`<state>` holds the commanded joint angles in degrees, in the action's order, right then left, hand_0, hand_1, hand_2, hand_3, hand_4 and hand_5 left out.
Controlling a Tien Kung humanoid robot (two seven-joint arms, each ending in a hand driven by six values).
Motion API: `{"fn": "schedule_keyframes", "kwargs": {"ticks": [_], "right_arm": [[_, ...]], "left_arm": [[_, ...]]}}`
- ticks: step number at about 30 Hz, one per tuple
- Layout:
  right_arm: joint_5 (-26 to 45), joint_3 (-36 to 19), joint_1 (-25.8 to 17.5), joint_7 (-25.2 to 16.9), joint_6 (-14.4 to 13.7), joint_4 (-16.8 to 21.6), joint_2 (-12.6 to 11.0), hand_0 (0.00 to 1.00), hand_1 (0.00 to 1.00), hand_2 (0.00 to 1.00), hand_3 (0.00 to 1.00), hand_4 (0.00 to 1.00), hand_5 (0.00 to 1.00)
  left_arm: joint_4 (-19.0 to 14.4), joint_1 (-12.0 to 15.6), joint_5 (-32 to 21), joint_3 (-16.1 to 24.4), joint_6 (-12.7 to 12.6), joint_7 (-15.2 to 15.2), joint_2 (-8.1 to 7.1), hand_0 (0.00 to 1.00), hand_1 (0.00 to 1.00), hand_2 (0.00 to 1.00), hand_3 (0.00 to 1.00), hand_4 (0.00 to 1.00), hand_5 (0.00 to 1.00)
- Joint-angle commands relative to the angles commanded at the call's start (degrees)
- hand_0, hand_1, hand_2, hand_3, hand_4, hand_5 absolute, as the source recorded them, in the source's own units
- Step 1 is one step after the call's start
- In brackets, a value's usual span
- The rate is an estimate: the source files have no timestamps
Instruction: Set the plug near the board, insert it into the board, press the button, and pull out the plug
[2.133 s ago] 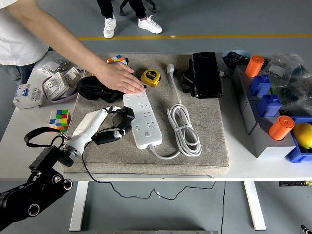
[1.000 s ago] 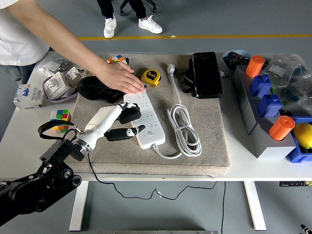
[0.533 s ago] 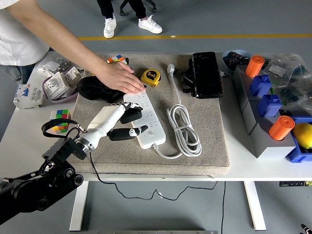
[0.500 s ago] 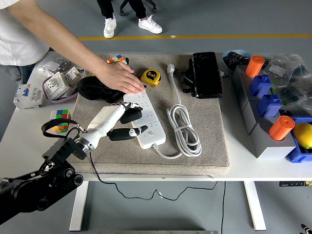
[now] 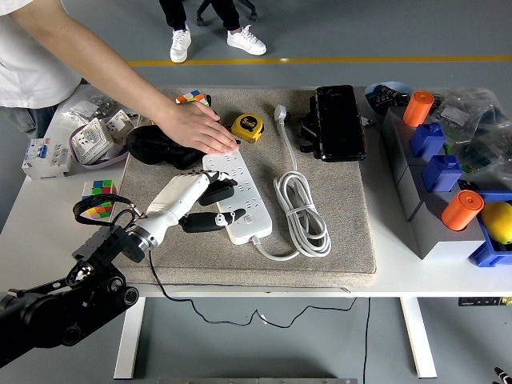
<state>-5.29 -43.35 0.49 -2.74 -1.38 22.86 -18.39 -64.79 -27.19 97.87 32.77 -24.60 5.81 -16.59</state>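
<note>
One robot hand is at work: the left hand point(image 5: 194, 200), white with black fingertips, reaches in over the white power strip point(image 5: 237, 194) and has its fingers curled around a black plug point(image 5: 218, 192), which sits on top of the strip's left half, over the sockets; whether its pins are seated in a socket cannot be told. One black-tipped finger point(image 5: 210, 221) lies stretched out across the strip's near left edge. At the strip's far end a person's hand point(image 5: 196, 126) lies flat, palm down, with the fingertips on the strip's upper corner, holding it against the grey mat point(image 5: 336, 232) under it. The strip lies diagonally on that mat, and its own white cord point(image 5: 302, 213) is coiled just right of it, the cord's white plug end point(image 5: 280, 113) lying beyond the strip's far end, to the right. A yellow tape measure point(image 5: 248, 126) sits just past the strip's far end, beside the person's fingers. A black pouch point(image 5: 152, 146) lies left of the strip's far end, partly under the person's wrist. A colourful cube point(image 5: 98, 197) rests well left of the strip, off the mat on the white table point(image 5: 48, 216).
</note>
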Motion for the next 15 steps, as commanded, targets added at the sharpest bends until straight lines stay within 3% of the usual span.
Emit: {"fn": "schedule_keyframes", "kwargs": {"ticks": [9,15], "right_arm": [[-0.04,-0.16,-0.16,-0.14,-0.04,0.0,0.1,0.617,0.671,0.677,0.566,0.849,0.495],[-0.14,-0.29,-0.12,-0.07,0.0,-0.01,0.14,0.617,0.67,0.674,0.566,0.848,0.493]], "left_arm": [[-1.98,0.91,-0.29,2.68,-0.96,1.47,-0.3,0.708,0.748,0.749,0.706,0.841,0.688],[-8.98,3.16,-1.72,4.91,-0.86,0.84,-2.5,0.707,0.745,0.746,0.708,0.844,0.681]]}}
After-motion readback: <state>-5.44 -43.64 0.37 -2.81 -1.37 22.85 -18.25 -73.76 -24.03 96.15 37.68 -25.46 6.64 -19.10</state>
